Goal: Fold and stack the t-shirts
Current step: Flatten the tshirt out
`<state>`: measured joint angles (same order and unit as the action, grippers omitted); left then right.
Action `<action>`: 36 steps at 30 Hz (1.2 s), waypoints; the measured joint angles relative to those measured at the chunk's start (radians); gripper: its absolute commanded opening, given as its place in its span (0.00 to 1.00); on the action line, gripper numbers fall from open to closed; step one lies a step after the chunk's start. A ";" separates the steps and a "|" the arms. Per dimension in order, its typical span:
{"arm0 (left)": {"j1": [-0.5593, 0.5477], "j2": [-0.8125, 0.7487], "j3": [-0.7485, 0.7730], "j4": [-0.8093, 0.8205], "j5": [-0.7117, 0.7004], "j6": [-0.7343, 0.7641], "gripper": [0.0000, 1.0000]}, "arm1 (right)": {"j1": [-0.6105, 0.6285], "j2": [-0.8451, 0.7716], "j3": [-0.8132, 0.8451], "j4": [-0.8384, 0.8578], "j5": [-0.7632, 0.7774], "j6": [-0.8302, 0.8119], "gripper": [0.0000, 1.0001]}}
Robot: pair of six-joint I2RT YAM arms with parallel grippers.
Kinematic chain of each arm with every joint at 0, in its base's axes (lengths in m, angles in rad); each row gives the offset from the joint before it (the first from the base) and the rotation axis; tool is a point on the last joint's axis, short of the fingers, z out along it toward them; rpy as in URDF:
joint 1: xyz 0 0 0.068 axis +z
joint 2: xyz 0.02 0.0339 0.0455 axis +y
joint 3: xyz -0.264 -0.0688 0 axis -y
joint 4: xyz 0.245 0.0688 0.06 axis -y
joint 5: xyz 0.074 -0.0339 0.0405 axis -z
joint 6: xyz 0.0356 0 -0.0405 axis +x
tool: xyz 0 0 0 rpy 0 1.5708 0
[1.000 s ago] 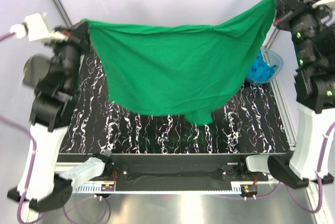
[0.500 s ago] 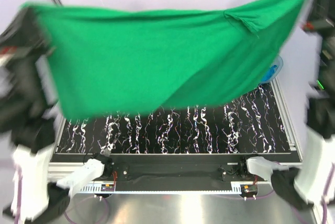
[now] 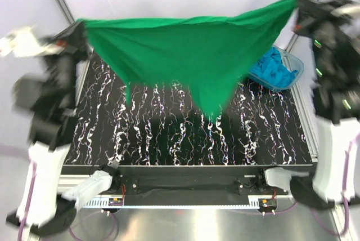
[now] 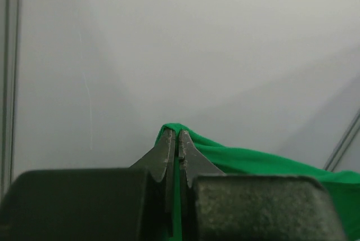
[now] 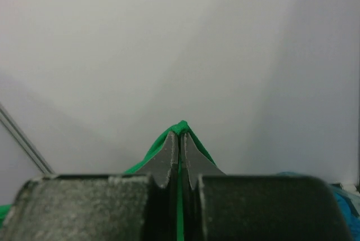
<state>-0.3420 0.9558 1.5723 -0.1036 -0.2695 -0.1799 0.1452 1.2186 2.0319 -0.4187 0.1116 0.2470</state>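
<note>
**A:** Green t-shirt [image 3: 185,55] is up in the air, slung between both arms. Most of it hangs left of the tub [image 3: 300,67], with one corner high above the tub.

**B:** Left gripper [image 4: 175,137] is clamped on the far-left corner. Right gripper [image 5: 179,134] is pinched onto the corner over the tub. Each has only a thin bite of cloth.

**A:** That's my worry. The arms look blurred from overhead, and one sharp tug could strip a corner from the fingers and drop the shirt in a heap.

**B:** The cloth also sags to a point rather than hanging flat. Laid down like that, I'd expect it to fold under itself.

**A:** What's around it?

**B:** Turquoise t-shirts [image 3: 273,69] are piled inside the tub. If the shirt drifts that way, the hem could drape over the rim and snag.

**A:** So it should land on the black marbled table [image 3: 169,134], left of the tub.

**B:** Agreed. The tub is the only obstacle I can see.
</note>
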 measured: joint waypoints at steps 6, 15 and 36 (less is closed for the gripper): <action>0.001 -0.281 -0.032 0.008 0.029 -0.060 0.00 | 0.000 -0.278 -0.017 -0.005 0.000 0.017 0.00; 0.001 -0.233 0.019 0.006 0.065 -0.063 0.00 | 0.000 -0.399 -0.101 0.087 0.000 0.048 0.00; 0.001 -0.245 -0.029 -0.098 0.069 -0.024 0.00 | 0.000 -0.297 -0.160 -0.043 -0.035 0.042 0.00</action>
<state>-0.3412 0.7113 1.5433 -0.2012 -0.2005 -0.2043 0.1452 0.9215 1.8721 -0.4618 0.0761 0.2893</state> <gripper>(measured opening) 0.020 0.012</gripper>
